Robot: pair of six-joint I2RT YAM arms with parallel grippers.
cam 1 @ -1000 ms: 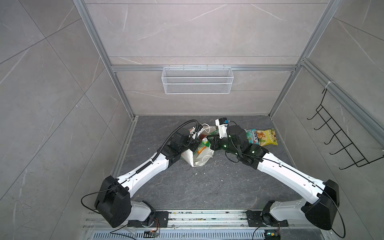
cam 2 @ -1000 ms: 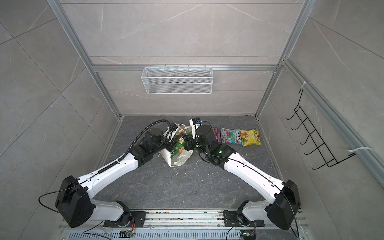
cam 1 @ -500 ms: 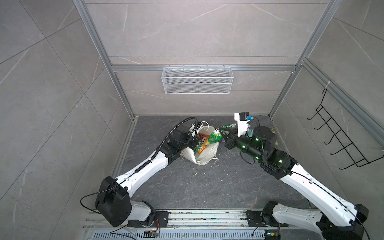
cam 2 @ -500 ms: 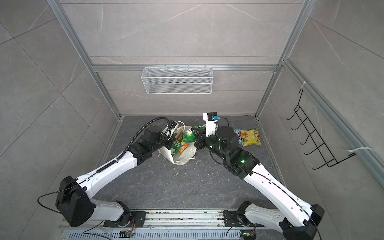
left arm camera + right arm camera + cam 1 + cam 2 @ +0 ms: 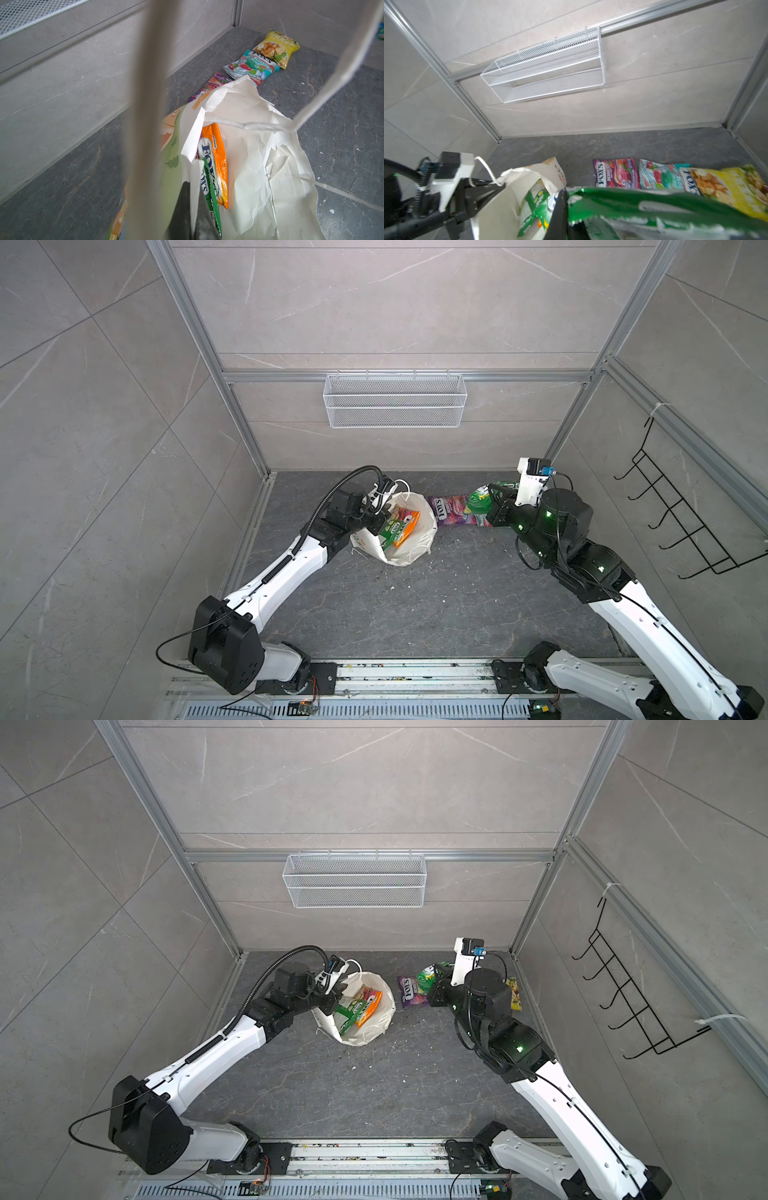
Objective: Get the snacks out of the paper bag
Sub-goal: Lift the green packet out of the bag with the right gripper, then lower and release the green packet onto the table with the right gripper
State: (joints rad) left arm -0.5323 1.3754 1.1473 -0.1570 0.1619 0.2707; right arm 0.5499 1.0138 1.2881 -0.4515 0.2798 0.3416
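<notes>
The white paper bag (image 5: pixel 428 531) (image 5: pixel 376 1029) lies tilted and open on the grey floor. My left gripper (image 5: pixel 380 520) (image 5: pixel 194 193) is shut on its near rim. A green snack (image 5: pixel 390 531) (image 5: pixel 209 193) and an orange one (image 5: pixel 408 526) (image 5: pixel 218 149) lie inside it. My right gripper (image 5: pixel 492 499) (image 5: pixel 566 207) is shut on another green packet (image 5: pixel 478 502) (image 5: pixel 633 205), held clear of the bag above the purple packet (image 5: pixel 446 510) (image 5: pixel 614 172). A teal packet (image 5: pixel 251 64) (image 5: pixel 660 174) and a yellow chip bag (image 5: pixel 514 994) (image 5: pixel 276 47) lie beyond in a row.
A white wire-mesh basket (image 5: pixel 395 406) (image 5: pixel 546 64) hangs on the back wall. A black hook rack (image 5: pixel 685 514) is fixed to the right wall. One white cord handle (image 5: pixel 324 87) loops across the left wrist view. Small white crumbs dot the floor.
My right gripper has pulled the green packet out of the bag and carried it right, over the purple packet. The left gripper has kept its hold on the bag's rim.
</notes>
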